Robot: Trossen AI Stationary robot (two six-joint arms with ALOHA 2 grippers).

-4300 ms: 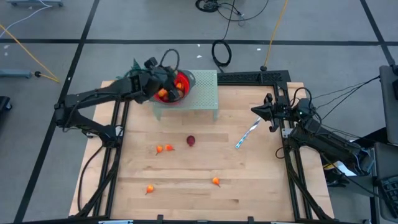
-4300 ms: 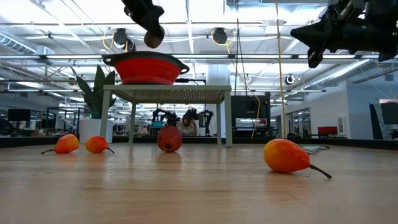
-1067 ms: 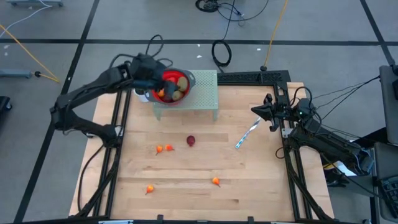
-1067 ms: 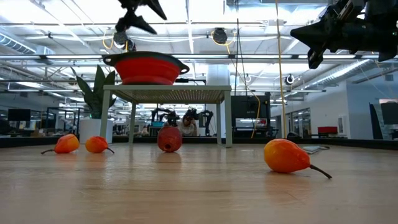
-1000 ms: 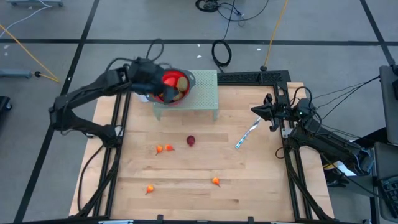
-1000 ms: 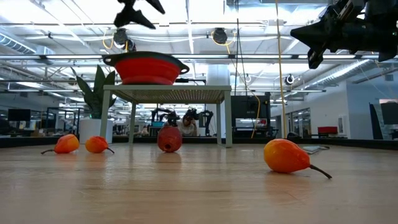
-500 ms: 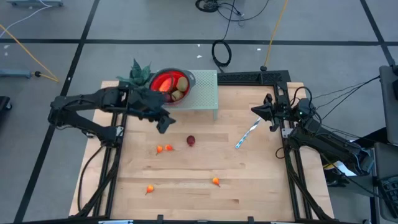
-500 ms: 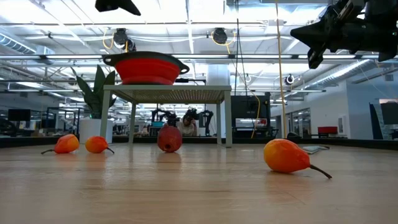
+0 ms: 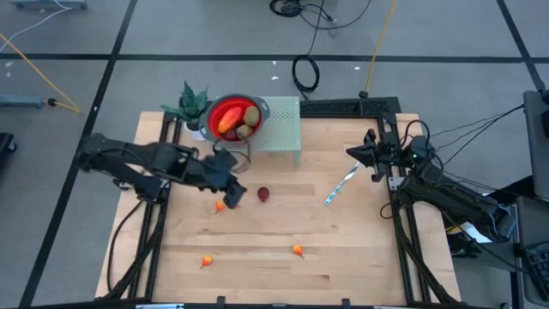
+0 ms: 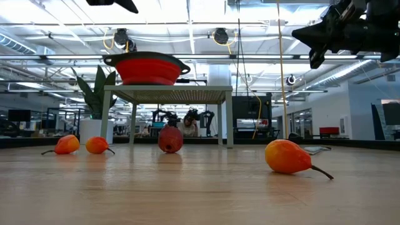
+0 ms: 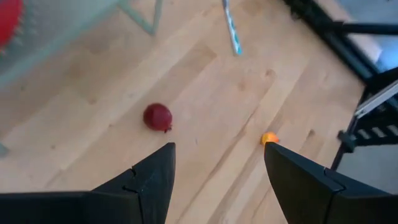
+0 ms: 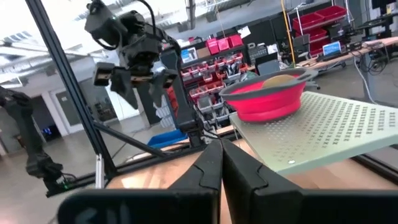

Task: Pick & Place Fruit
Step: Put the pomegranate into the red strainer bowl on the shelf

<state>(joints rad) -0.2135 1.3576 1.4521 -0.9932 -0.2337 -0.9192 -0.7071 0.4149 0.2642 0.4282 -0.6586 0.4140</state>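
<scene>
Open and empty, the left gripper (image 9: 230, 190) hangs over the wood table (image 9: 360, 240) near the dark red fruit (image 9: 263, 195) and an orange piece (image 9: 220, 206), so a careless descent could knock either rolling, while the right gripper (image 9: 354, 153), clenched shut, waits beside the blue-and-white stick (image 9: 340, 185).

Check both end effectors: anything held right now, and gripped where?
Nothing is held. The left end effector hangs open and empty over the table near the dark red fruit. The right end effector is shut on nothing at the table's right edge.
</scene>
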